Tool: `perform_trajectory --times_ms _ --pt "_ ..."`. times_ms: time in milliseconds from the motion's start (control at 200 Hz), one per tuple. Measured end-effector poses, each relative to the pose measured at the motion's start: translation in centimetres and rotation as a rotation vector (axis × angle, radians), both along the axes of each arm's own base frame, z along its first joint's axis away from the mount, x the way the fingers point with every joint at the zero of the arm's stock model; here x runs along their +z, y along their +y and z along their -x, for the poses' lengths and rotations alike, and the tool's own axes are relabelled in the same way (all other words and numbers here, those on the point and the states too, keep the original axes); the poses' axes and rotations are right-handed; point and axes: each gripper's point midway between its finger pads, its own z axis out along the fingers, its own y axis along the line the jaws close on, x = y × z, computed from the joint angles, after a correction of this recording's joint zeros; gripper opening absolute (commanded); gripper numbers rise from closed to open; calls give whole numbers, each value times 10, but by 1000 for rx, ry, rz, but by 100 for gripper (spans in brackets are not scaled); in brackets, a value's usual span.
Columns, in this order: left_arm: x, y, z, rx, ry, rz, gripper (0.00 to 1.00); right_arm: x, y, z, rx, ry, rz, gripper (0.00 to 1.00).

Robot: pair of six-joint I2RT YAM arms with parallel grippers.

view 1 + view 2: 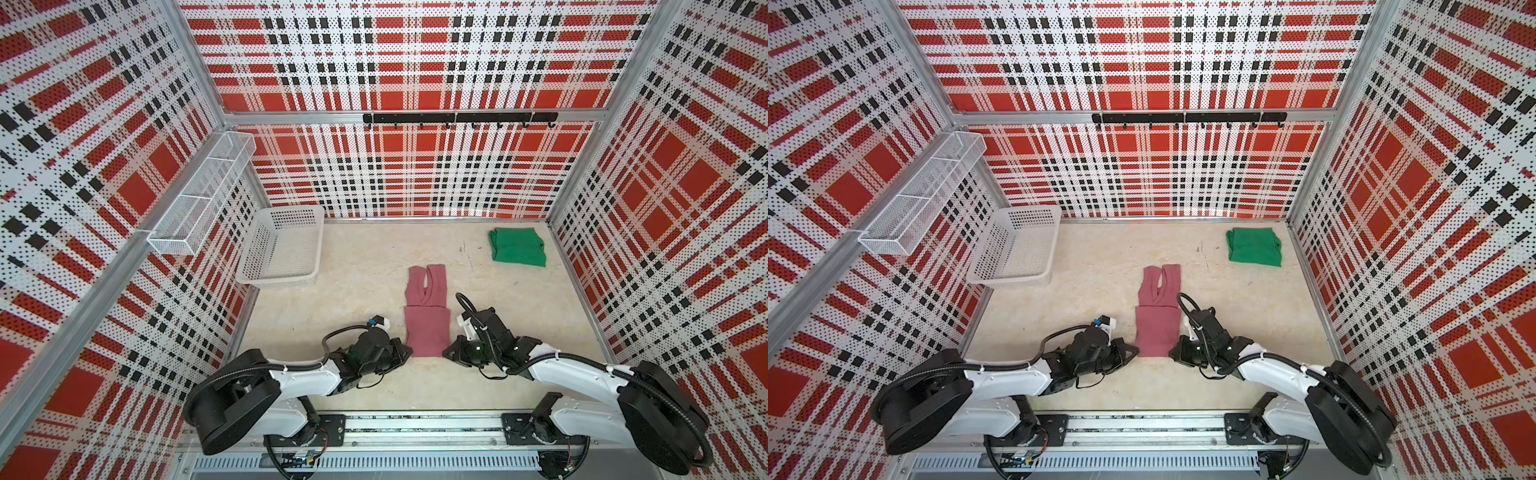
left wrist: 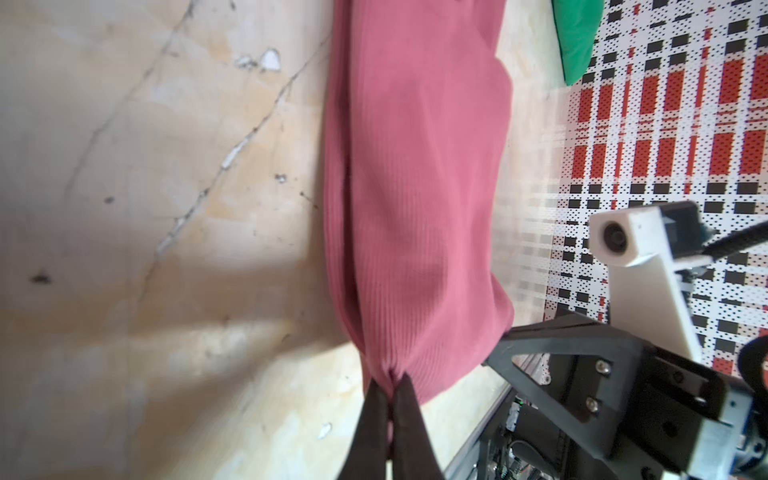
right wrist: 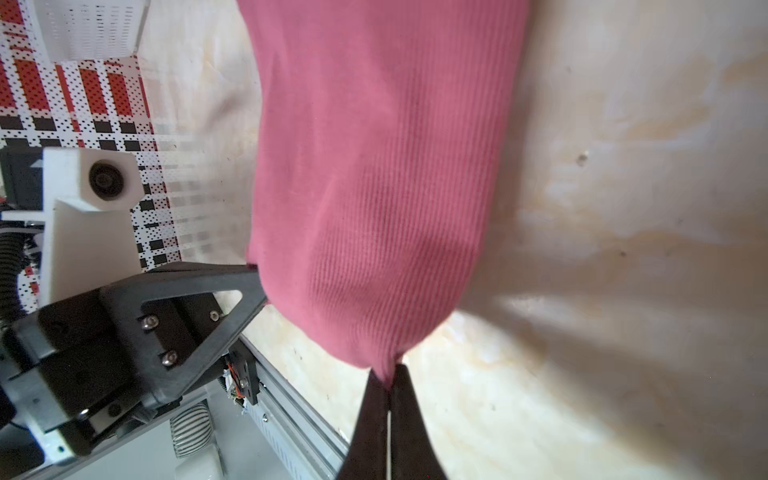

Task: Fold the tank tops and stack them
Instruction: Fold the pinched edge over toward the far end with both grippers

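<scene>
We grip the pink tank top (image 1: 427,328), lying centrally, by its near corners, left gripper (image 2: 390,395) and right gripper (image 3: 390,376) both clenched on it; the green tank top (image 1: 517,247) lies folded far right

Bright, even light; both top views bow at the edges, wrist views blur softly, shadows crossing the tabletop (image 3: 623,332).

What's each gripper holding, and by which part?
Both hold the pink tank top by its near folded edge: left gripper at one corner, right gripper at the other.
</scene>
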Motion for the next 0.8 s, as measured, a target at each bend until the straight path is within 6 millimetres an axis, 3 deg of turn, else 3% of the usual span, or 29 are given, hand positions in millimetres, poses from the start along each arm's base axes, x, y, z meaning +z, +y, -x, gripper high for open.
perform_trajectory --times_ms 170,266,386,551,802 --pt "48 -12 -16 0 -85 16 0 33 0 -11 46 -80 63 0" --pt "64 -14 -26 -1 -123 8 0 52 1 -20 76 -134 103 0" --pt "72 -11 -38 -9 -153 -40 0 69 2 -38 106 -190 148 0" --pt "82 -5 -64 -9 -195 -78 0 76 -1 -65 134 -221 206 0" --pt "79 3 -109 -11 -232 -147 0 86 -2 -113 172 -272 254 0"
